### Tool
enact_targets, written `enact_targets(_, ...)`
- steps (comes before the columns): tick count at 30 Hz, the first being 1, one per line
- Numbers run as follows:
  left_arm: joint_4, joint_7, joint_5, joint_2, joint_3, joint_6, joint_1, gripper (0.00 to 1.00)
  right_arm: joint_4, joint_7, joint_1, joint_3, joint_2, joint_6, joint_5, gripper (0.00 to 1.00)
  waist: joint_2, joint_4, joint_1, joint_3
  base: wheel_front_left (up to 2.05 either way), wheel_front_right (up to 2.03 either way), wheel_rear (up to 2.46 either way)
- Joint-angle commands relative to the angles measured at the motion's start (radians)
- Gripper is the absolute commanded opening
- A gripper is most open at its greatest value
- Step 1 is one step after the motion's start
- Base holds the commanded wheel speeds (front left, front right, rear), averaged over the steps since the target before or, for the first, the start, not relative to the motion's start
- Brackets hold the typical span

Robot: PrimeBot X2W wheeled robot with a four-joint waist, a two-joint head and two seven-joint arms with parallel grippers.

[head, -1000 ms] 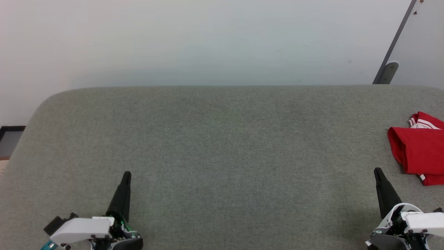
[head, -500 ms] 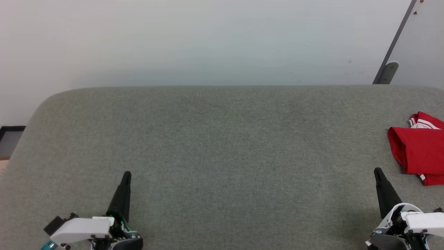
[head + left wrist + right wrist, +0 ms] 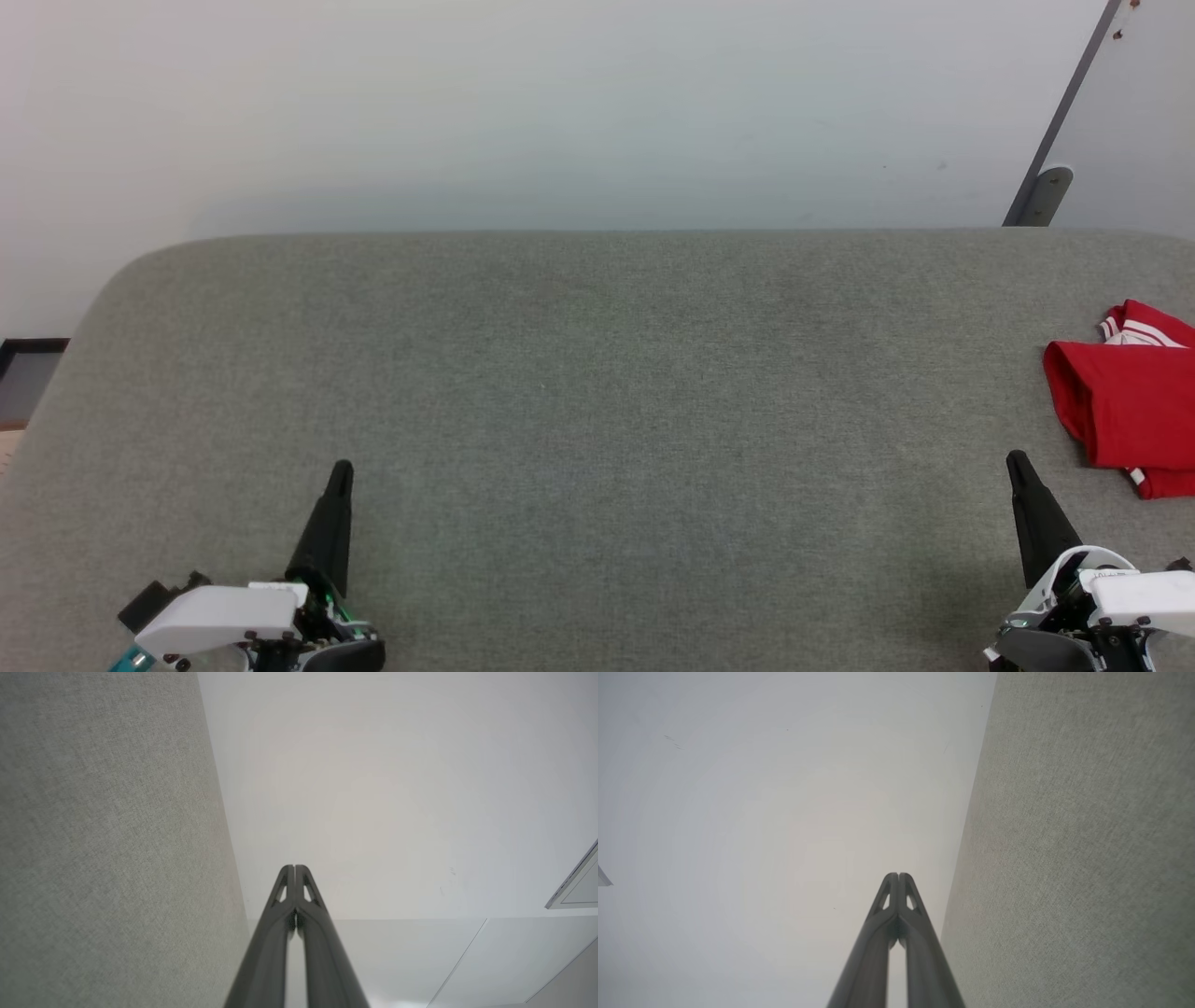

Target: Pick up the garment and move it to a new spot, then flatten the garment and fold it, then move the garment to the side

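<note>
Nearby, garment point(image 3: 1134, 411) lying right of right fingers point(image 3: 1038, 523), untouched, left fingers point(image 3: 325, 537) and right pressed together.

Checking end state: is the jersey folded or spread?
Folded: the jersey lies as a compact doubled-over bundle at the right of the table, partly out of frame.

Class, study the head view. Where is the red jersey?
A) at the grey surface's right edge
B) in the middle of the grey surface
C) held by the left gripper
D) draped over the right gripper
A: the red jersey lies on the grey surface at its right edge, beyond the right gripper.
</note>
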Motion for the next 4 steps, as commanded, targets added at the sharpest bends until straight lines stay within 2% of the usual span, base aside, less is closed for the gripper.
enact_targets(1, -0.002, 0.002, -0.003, 0.0, 0.002, -0.005, -0.008, 0.0, 0.0, 0.002, -0.002, 0.001, 0.004, -0.001, 0.004, 0.0, 0.0, 0.0, 0.0, 0.0, 0.0, 0.0, 0.0)
enact_targets(4, -0.002, 0.002, -0.003, 0.0, 0.002, -0.005, -0.008, 0.0, 0.0, 0.002, -0.002, 0.001, 0.004, -0.001, 0.004, 0.0, 0.0, 0.0, 0.0, 0.0, 0.0, 0.0, 0.0)
